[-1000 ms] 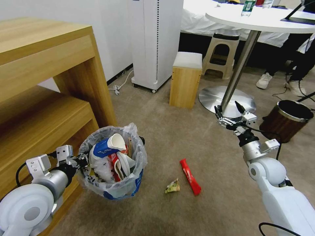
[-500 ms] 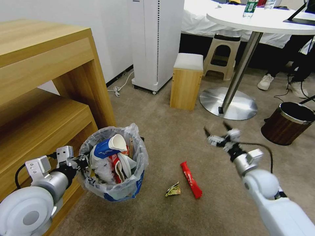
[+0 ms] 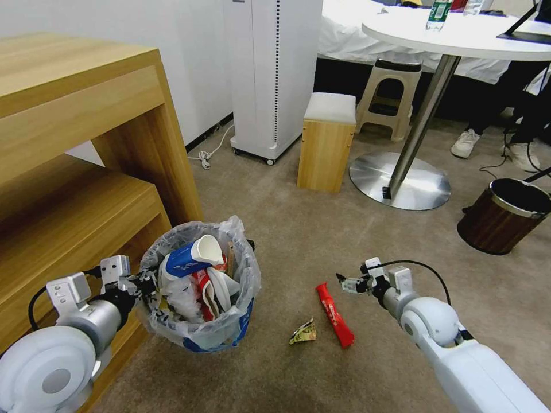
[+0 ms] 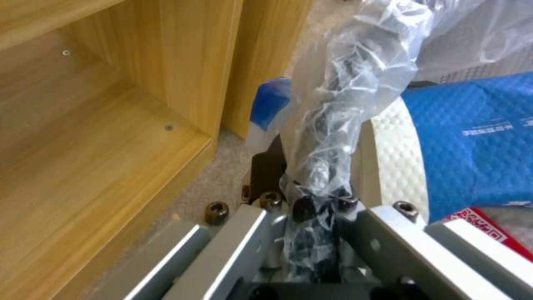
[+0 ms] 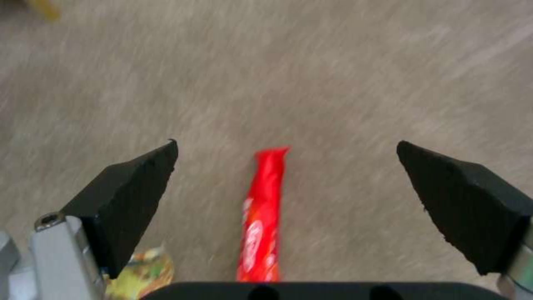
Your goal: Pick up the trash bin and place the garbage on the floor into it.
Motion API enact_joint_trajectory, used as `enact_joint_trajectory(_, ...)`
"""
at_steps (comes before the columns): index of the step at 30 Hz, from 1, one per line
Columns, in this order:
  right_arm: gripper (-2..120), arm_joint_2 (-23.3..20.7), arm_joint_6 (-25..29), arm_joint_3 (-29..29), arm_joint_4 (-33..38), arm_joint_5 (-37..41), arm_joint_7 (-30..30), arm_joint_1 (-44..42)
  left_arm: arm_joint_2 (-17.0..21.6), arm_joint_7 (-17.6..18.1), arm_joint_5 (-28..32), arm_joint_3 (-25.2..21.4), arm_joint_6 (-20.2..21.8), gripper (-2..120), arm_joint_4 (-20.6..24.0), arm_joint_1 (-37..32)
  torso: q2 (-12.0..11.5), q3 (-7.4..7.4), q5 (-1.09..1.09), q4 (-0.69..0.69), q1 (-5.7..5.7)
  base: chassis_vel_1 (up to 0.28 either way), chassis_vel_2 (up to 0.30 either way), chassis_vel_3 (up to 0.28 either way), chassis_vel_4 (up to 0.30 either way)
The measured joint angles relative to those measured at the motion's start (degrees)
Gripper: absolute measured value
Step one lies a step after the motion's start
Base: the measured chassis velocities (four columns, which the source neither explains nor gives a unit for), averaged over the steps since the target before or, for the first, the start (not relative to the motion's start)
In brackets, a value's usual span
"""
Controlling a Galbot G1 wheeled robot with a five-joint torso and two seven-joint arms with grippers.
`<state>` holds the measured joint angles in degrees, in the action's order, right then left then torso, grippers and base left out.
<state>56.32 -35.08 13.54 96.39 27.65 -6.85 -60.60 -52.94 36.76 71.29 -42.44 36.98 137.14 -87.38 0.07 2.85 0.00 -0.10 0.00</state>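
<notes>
The left gripper (image 3: 143,282) is clamping the bin's (image 3: 198,287) bagged rim between its fingers (image 4: 389,246), holding it beside the shelf (image 3: 74,172). The right gripper (image 3: 344,283) is hovering with fingers (image 5: 128,200) spread wide, the red wrapper (image 5: 261,221) lying on the carpet (image 3: 298,229) between them, the yellow wrapper (image 3: 303,331) just outside one finger.

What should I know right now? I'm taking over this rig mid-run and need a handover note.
Left gripper: shut on the trash bin rim and its bag, beside the wooden shelf.
Right gripper: open, low over the red wrapper, not touching it.
Done: cups and other litter are in the bin.
Left: red wrapper and yellow wrapper lie on the floor.
</notes>
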Motion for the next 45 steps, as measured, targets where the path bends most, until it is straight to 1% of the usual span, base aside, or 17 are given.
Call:
enact_joint_trajectory(3,100,0.3,-1.6,-2.6,-3.1,-1.3,-2.5,1.5,0.1,-0.1,0.0,0.1,0.0,1,0.0,0.0,0.0,0.0,0.01,-0.01,0.0,0.0,0.0,0.0,0.0)
enact_joint_trajectory(12,100,1.5,-3.9,-6.5,-7.8,-2.3,-3.5,3.6,0.1,-0.1,0.0,0.3,0.1,1,-0.1,0.2,0.0,0.0,0.0,-0.01,0.0,0.0,0.0,0.0,0.0)
enact_joint_trajectory(15,100,2.4,-4.2,-7.7,-10.7,-3.7,-3.6,4.5,0.1,-0.2,-0.1,0.5,0.1,1,-0.4,0.4,0.0,0.0,0.0,0.0,0.0,0.0,0.0,0.0,0.0)
enact_joint_trajectory(24,100,3.4,-4.1,-8.6,-14.1,-6.3,-3.2,5.0,0.0,-0.3,-0.3,0.8,0.1,1,-0.8,0.5,0.0,0.0,0.0,-0.01,0.0,0.0,0.0,0.0,0.0)
enact_joint_trajectory(30,100,5.4,-4.0,-8.9,-17.6,-7.0,-2.8,6.5,-0.1,-0.3,-0.5,1.3,0.1,1,-1.2,1.0,0.0,0.0,-0.01,-0.01,0.0,0.0,0.0,0.0,0.0)
enact_joint_trajectory(33,100,5.9,-3.7,-9.6,-18.9,-7.4,-3.2,7.1,-0.1,-0.4,-0.6,1.5,0.1,1,-1.4,1.2,0.0,0.0,0.0,-0.01,0.0,0.0,0.0,0.0,0.0)
enact_joint_trajectory(40,98,8.1,-2.5,-10.8,-22.4,-11.0,-4.7,8.4,-0.2,-0.7,-0.9,1.9,0.1,1,-1.8,1.5,0.0,0.0,0.0,-0.01,0.0,0.0,0.0,0.0,0.0)
enact_joint_trajectory(43,88,10.1,-2.1,-10.9,-25.0,-12.6,-5.0,9.2,-0.1,-0.8,-0.9,1.9,0.1,1,-2.0,1.5,0.0,0.0,0.0,0.0,0.0,0.0,0.0,0.0,0.0)
enact_joint_trajectory(44,88,10.1,-2.1,-10.9,-25.0,-12.6,-5.0,9.2,-0.1,-0.8,-0.9,1.9,0.1,1,-2.0,1.5,0.0,0.0,0.0,0.0,0.0,0.0,0.0,0.0,0.0)
enact_joint_trajectory(45,82,10.6,-2.0,-10.9,-25.9,-13.1,-5.1,9.5,-0.1,-0.9,-0.9,1.9,0.1,1,-2.1,1.5,0.0,0.0,0.0,0.0,0.0,0.0,0.0,0.0,0.0)
